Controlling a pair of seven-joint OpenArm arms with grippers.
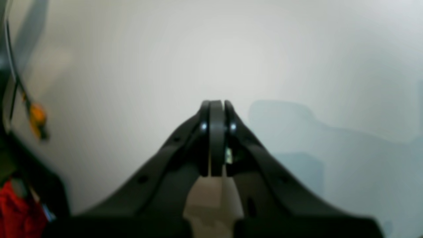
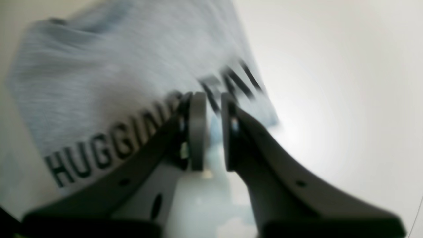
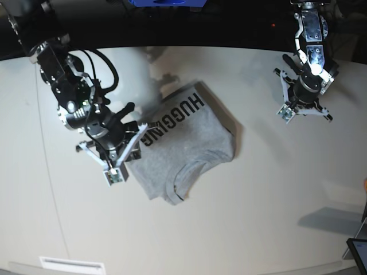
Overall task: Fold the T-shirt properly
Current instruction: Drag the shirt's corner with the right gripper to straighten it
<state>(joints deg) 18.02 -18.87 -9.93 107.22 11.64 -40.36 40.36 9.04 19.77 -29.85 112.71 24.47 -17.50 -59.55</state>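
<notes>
The heather-grey T-shirt [image 3: 189, 143] lies folded into a compact bundle in the middle of the white table [image 3: 258, 200], with its black lettering along the upper left edge. In the right wrist view the T-shirt [image 2: 115, 76] with its "HUGGING" print fills the upper left. My right gripper [image 2: 213, 97] is high above its printed edge, jaws a narrow gap apart with nothing pinched between them. In the base view the right gripper [image 3: 127, 150] is at the shirt's left edge. My left gripper [image 1: 216, 102] is shut on nothing above bare table, and the left gripper [image 3: 304, 106] stands far to the shirt's right.
At the left edge of the left wrist view there are a red object [image 1: 16, 211] and an orange tag on a cable [image 1: 37, 115]. A white label [image 3: 71, 264] sits at the table's front edge. A dark device [image 3: 358, 249] stands at the lower right corner.
</notes>
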